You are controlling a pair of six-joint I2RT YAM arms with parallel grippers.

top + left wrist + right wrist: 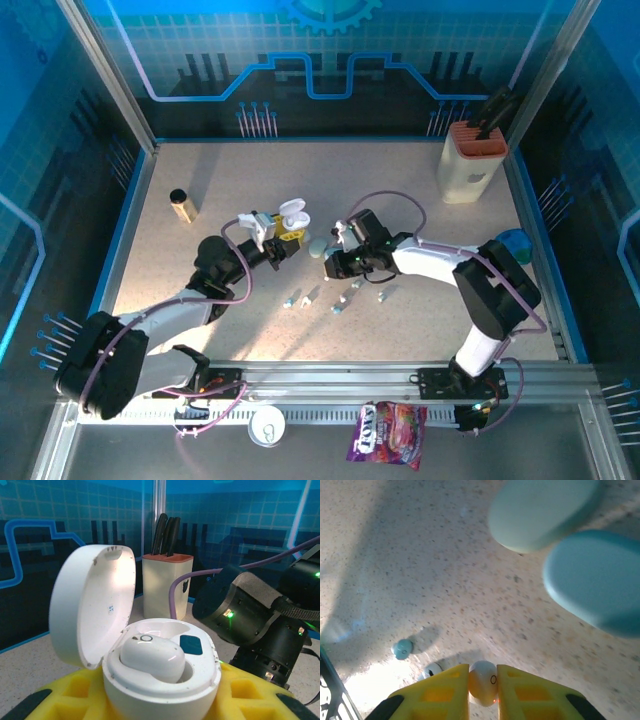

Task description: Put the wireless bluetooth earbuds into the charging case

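Right hand (483, 692) clamping white earbud (483, 676); left hand (160, 702) clamping open charging case (150, 685), seated earbud (152, 657) occupying one socket. Advisable: aligning white earbud over empty socket (190, 644), lowering gently.

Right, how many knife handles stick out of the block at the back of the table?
3, side by side in the knife block: left handle, middle handle, right handle. More could be hidden behind them.

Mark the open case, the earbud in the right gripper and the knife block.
open case (155, 695): left wrist view, front wall of its base.
earbud (482, 680): right wrist view, its rounded white body.
knife block (463, 175): top view, its cream side.
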